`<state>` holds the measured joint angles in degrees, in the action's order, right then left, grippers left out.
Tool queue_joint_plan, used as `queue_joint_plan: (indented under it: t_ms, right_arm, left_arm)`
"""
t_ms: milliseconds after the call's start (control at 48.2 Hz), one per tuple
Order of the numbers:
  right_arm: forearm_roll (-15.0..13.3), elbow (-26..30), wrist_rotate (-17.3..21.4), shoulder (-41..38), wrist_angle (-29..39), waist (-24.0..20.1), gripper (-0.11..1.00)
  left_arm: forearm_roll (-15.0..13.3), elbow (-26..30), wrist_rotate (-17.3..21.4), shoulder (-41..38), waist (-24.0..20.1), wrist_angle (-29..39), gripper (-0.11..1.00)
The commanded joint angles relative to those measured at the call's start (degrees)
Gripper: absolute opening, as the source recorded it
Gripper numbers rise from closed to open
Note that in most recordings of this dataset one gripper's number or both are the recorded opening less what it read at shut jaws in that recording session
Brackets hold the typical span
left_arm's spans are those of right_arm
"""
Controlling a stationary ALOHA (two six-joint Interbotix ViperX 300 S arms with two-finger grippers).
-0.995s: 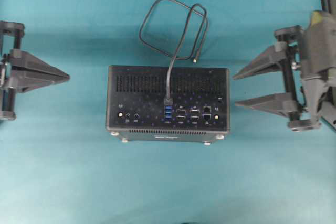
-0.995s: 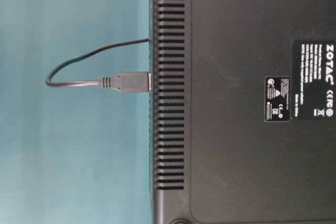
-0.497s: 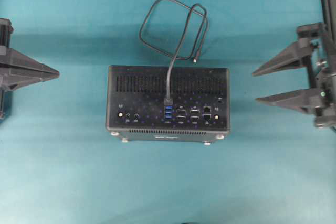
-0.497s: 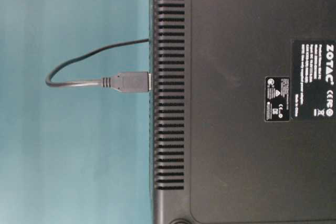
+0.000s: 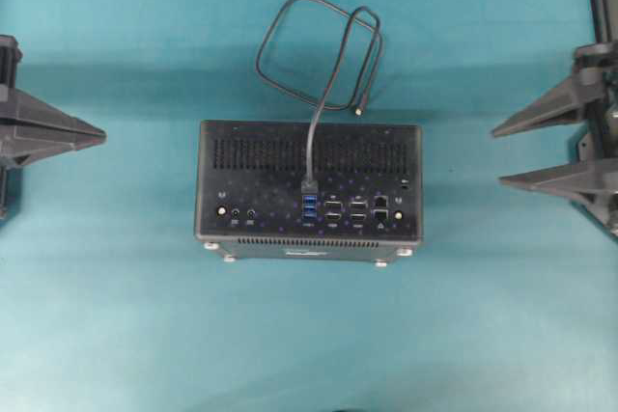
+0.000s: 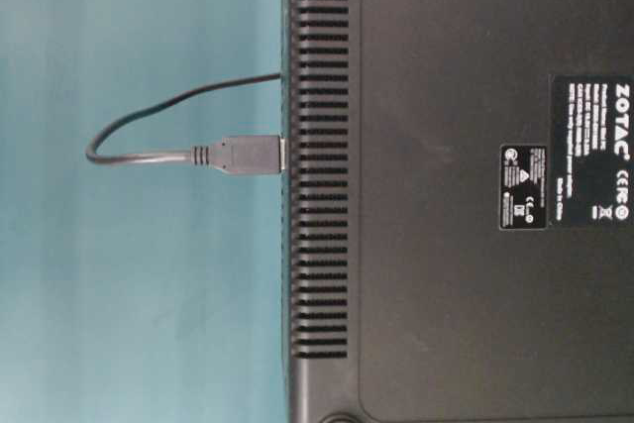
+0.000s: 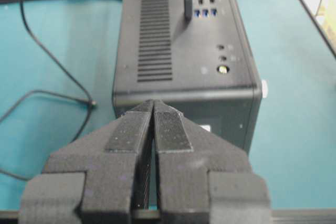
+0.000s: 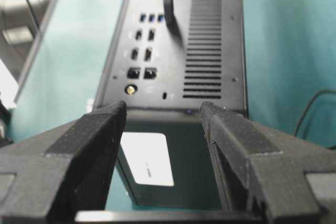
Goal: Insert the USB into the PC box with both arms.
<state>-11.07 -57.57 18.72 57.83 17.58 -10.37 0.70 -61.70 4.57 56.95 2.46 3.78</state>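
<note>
Evidently the USB plug sits seated in a blue port of the PC box at mid-table, so the left gripper, pressed together, and the right gripper, spread empty, need only retreat clear without snagging the cable.

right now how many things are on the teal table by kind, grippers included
computer box: 1
cable: 1
grippers: 2, left gripper and right gripper
total: 4
</note>
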Motion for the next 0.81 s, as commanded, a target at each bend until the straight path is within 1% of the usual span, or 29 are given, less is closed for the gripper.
queue_joint_plan:
  t_ms: [0,166,435,580,788]
  right_arm:
    - [0.0,-0.18,0.0,1.23,-0.53,0.18,0.66]
    - [0.0,-2.2,0.0,4.57,-0.44,0.62,0.66]
    - [0.09,-5.98,0.09,9.4,-0.7,2.02,0.66]
    - [0.18,-7.12,0.09,10.46,-0.7,2.11,0.66]
    - [0.18,-7.29,0.18,10.55,-0.7,2.11,0.66]
  left_arm:
    - [0.18,0.53,0.0,0.44,0.09,-0.62,0.0]
    - [0.18,-0.26,-0.09,1.67,0.0,-0.53,0.0]
    - [0.26,-2.81,-2.55,4.13,0.09,-0.53,0.0]
    - [0.18,-4.13,-2.81,6.15,0.09,-0.35,0.0]
    - [0.18,-4.31,-2.81,6.15,0.0,0.0,0.0]
